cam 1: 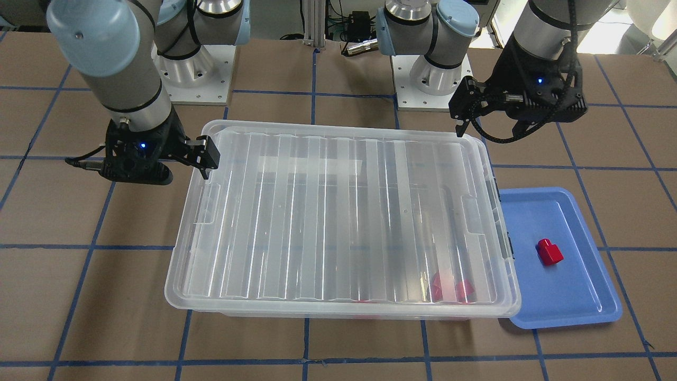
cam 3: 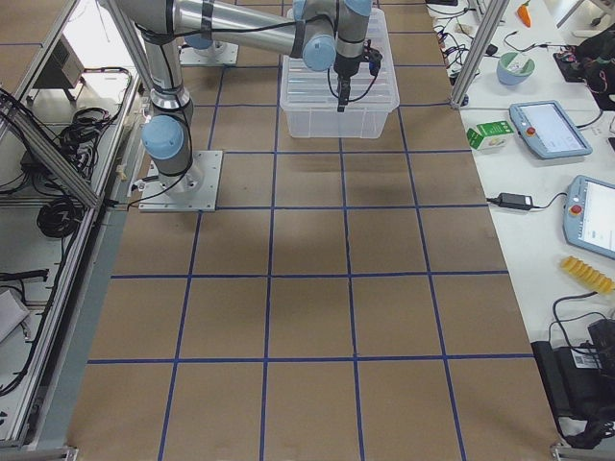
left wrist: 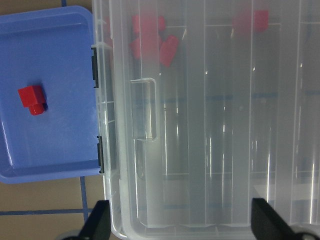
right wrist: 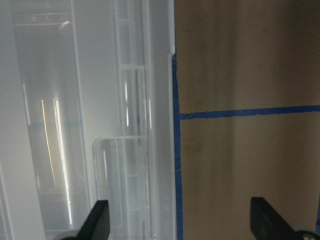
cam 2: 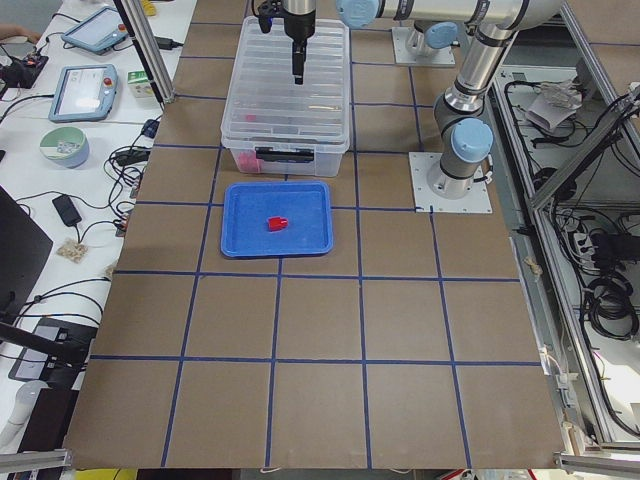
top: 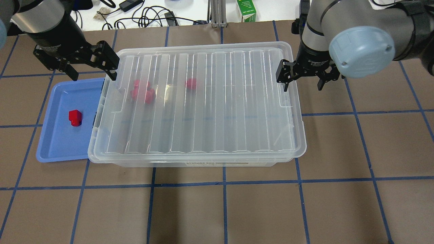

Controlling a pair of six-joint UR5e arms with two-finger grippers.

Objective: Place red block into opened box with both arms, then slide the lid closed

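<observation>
The red block (top: 75,117) (cam 1: 549,251) (left wrist: 32,99) lies on a flat blue tray (top: 57,142) (cam 1: 571,296) beside the box's short end. The clear box (top: 203,164) has its ribbed lid (top: 210,101) (cam 1: 338,211) lying over it, slightly askew. Other red pieces (top: 143,91) (left wrist: 150,37) show blurred through the lid. My left gripper (top: 90,66) (left wrist: 182,225) hangs open over the box's far corner by the tray, holding nothing. Above the opposite short edge, my right gripper (top: 301,77) (right wrist: 182,225) is open too, one finger over the lid and one over the table.
The two arm bases (cam 1: 195,74) (cam 1: 433,79) stand just behind the box. Cables and a green carton (top: 247,12) lie past the table's far edge. Brown table surface with blue tape lines (top: 223,183) surrounds the box and tray.
</observation>
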